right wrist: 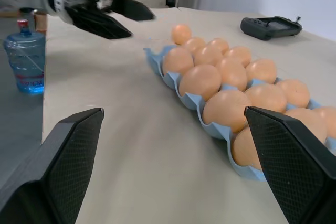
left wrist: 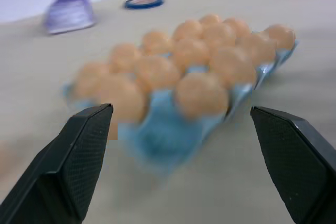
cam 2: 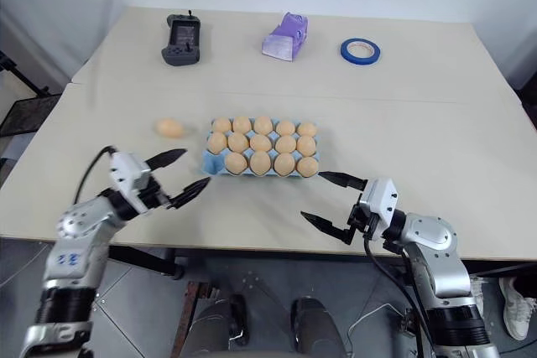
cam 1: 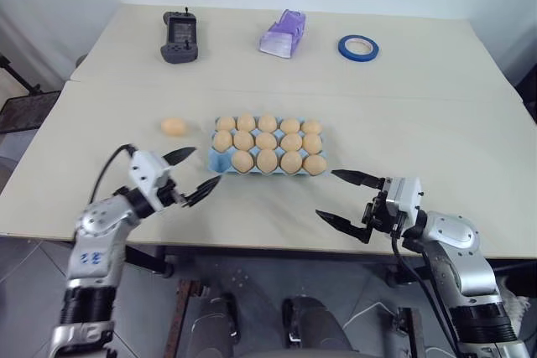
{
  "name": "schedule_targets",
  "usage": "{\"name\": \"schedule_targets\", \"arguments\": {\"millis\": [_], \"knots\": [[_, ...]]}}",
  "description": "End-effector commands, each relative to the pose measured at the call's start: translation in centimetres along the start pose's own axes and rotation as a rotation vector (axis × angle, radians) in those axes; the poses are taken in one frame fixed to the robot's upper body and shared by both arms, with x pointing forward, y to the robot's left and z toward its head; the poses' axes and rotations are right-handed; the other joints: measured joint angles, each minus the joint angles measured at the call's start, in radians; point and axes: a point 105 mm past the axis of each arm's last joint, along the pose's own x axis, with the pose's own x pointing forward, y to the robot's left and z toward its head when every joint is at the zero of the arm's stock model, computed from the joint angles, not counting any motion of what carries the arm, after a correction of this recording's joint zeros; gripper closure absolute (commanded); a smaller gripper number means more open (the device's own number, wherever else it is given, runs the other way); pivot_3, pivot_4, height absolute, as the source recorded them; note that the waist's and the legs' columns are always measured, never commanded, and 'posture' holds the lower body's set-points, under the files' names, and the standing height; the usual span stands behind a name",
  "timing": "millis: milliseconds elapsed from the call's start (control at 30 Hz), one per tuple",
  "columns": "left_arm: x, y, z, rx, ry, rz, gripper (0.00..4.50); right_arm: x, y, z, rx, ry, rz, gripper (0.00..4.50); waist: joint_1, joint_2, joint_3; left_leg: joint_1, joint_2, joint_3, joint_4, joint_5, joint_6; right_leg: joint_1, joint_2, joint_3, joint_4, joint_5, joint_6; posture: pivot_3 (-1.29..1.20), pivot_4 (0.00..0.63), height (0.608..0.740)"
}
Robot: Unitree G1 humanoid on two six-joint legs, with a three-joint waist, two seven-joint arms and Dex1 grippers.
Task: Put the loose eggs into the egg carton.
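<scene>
**One egg left outside the carton, both grippers empty**

Your left gripper (cam 1: 192, 175) hangs just above the table with its two black fingers spread wide and nothing between them. It sits just beside the near left corner of the egg carton (cam 1: 216, 159), pointing toward it. Your right gripper (cam 1: 344, 199) is also wide apart and empty, near the carton's near right corner.

The blue carton is close to full of tan eggs; its near left cup looks empty. One loose egg (cam 1: 173, 127) lies on the table (cam 1: 436, 140), near the carton's left end and farther from you than your left gripper.

The step in hand appears to be fetching that last egg. You would need to reach the left gripper forward and close gently around it.

Bare table surrounds the egg. The table's near edge lies close beneath both grippers.
</scene>
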Motion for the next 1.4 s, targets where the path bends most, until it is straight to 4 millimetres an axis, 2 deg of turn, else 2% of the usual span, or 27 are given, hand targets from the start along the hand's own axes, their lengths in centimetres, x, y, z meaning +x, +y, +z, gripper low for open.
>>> {"name": "schedule_targets", "arguments": {"millis": [33, 100, 233, 367, 467, 567, 700, 800, 967, 1033, 1233, 1400], "knots": [[-2.9, 1.4, 0.5, 0.027, -0.013, 0.110, 0.02, 0.6, 0.0, 0.7, -0.033, -0.048, 0.034, 0.00, 0.001, 0.000, 0.000, 0.000, 0.000, 0.000, 0.000, 0.000, 0.000, 0.000, -0.001, 0.000, 0.000, 0.000, 0.000, 0.00, 0.150, 0.740], [-4.7, 2.2, -0.2, 0.015, 0.016, 0.199, 0.02, 0.9, 0.2, 0.6, -0.040, -0.068, 0.054, 0.00, 0.000, 0.000, 0.000, 0.000, -0.001, 0.000, 0.000, 0.000, 0.001, 0.001, -0.003, 0.000, -0.001, 0.000, 0.000, 0.00, 0.150, 0.740], [-6.9, 3.2, -1.7, -0.033, 0.040, 0.365, 0.02, 1.6, -0.2, 0.5, -0.031, -0.101, 0.019, 0.00, 0.003, -0.001, 0.000, -0.001, -0.001, 0.000, -0.002, -0.001, 0.001, 0.000, -0.004, -0.001, -0.003, 0.000, 0.000, 0.00, 0.150, 0.740], [-7.5, 3.5, -2.4, -0.114, 0.024, 0.468, 0.02, 2.1, -0.5, 0.7, -0.036, -0.146, -0.023, 0.00, 0.001, -0.001, 0.000, -0.001, -0.001, 0.000, -0.004, -0.001, 0.001, 0.000, -0.004, -0.001, -0.004, 0.000, -0.001, 0.00, 0.150, 0.740], [-7.0, 2.7, -2.9, -0.147, 0.020, 0.498, 0.02, 2.3, -0.3, 0.3, -0.040, -0.153, -0.053, 0.00, 0.000, -0.001, 0.000, -0.001, -0.002, 0.000, -0.005, -0.001, 0.001, 0.000, -0.003, -0.001, -0.004, 0.000, -0.001, 0.00, 0.150, 0.740], [-5.7, 3.2, -2.7, -0.154, 0.009, 0.512, 0.02, 2.3, -0.7, 0.2, -0.041, -0.156, -0.100, 0.00, 0.000, -0.001, 0.000, -0.001, -0.001, 0.000, -0.005, -0.001, 0.001, -0.001, -0.002, -0.001, -0.004, 0.000, -0.001, 0.00, 0.150, 0.740], [-3.2, 5.3, -2.1, -0.106, 0.008, 0.537, 0.02, 2.2, -0.8, 0.2, -0.031, -0.150, -0.099, 0.00, 0.005, -0.001, -0.001, 0.000, -0.002, -0.001, -0.002, 0.000, 0.000, 0.000, -0.002, -0.002, -0.003, 0.000, -0.001, 0.00, 0.150, 0.740], [-0.6, 7.3, -1.2, -0.116, -0.013, 0.559, 0.02, 2.2, -0.9, 0.3, -0.037, -0.148, -0.102, 0.00, 0.004, -0.001, -0.001, -0.001, -0.002, -0.001, -0.001, 0.000, 0.001, 0.002, -0.003, -0.002, -0.003, 0.002, 0.001, 0.00, 0.150, 0.740], [4.3, 9.2, -0.5, -0.145, 0.001, 0.504, 0.02, 2.3, -0.9, 0.3, -0.043, -0.148, -0.109, 0.00, 0.007, -0.002, -0.001, -0.001, -0.002, -0.001, -0.001, 0.000, 0.001, 0.001, -0.002, -0.002, -0.003, 0.002, 0.001, 0.00, 0.150, 0.740], [5.5, 9.9, -0.5, -0.147, 0.014, 0.503, 0.02, 2.4, -0.9, 0.3, -0.044, -0.150, -0.112, 0.00, 0.006, -0.002, -0.001, -0.002, -0.002, 0.000, -0.001, 0.001, 0.001, 0.000, 0.000, -0.002, -0.002, 0.002, 0.002, 0.00, 0.150, 0.740], [7.5, 11.5, -1.5, -0.164, 0.095, 0.528, 0.02, 2.3, -0.7, 0.4, -0.050, -0.153, -0.138, 0.00, 0.003, -0.002, -0.001, -0.002, -0.001, 0.004, 0.000, 0.005, 0.000, -0.002, 0.002, 0.001, -0.001, 0.001, 0.003, 0.00, 0.150, 0.740], [8.4, 11.3, -2.1, -0.175, 0.130, 0.507, 0.02, 1.7, -0.5, 0.3, -0.049, -0.142, -0.172, 0.00, 0.006, -0.003, 0.000, -0.002, -0.001, 0.004, 0.001, 0.003, -0.003, -0.002, 0.001, 0.001, -0.001, 0.001, 0.003, 0.00, 0.150, 0.740]]}}
